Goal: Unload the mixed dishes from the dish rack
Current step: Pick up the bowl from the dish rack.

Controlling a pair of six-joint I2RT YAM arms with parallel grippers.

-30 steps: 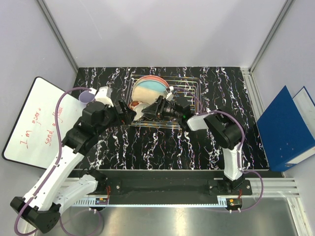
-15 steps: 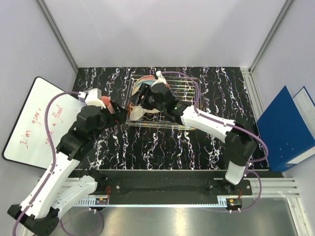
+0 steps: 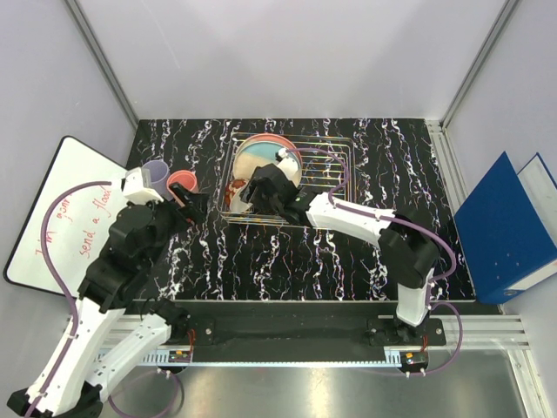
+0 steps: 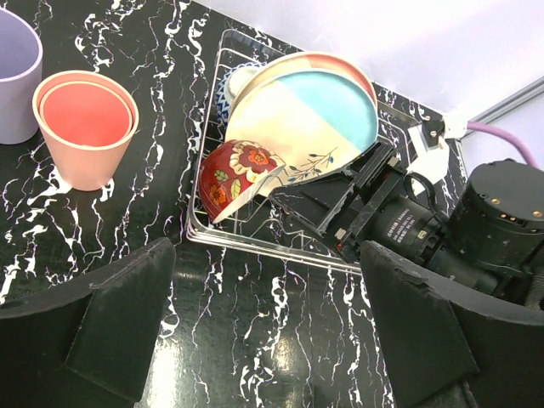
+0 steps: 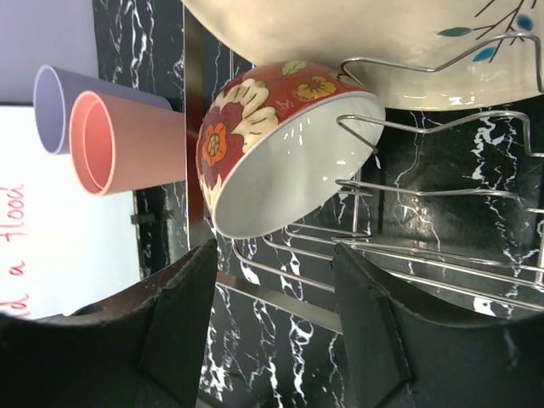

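The dish rack point(image 3: 329, 162) holds two big plates point(image 3: 265, 157) leaning together. The cream/blue plate point(image 4: 310, 119) is in front, with a pink rim behind it. A red flowered bowl point(image 4: 234, 174) is tipped on its side at the rack's left end, and a blue-white bowl point(image 4: 228, 85) sits behind it. A pink cup point(image 4: 85, 127) and a lavender cup point(image 4: 13, 85) stand on the table left of the rack. My right gripper point(image 5: 272, 297) is open just short of the red bowl point(image 5: 272, 144), over the rack's front rail point(image 5: 442, 255). My left gripper point(image 4: 268, 323) is open over the table just left of the rack.
A whiteboard point(image 3: 52, 218) with red writing lies off the table's left side. A blue binder point(image 3: 505, 226) leans at the right. The right arm's wrist point(image 4: 408, 225) crosses the rack's front right part. Black marbled table point(image 3: 287, 261) stretches in front of the rack.
My left arm pulled back from the rack toward the left, uncovering the pink cup. My right gripper stayed by the red bowl at the rack's left end and turned.
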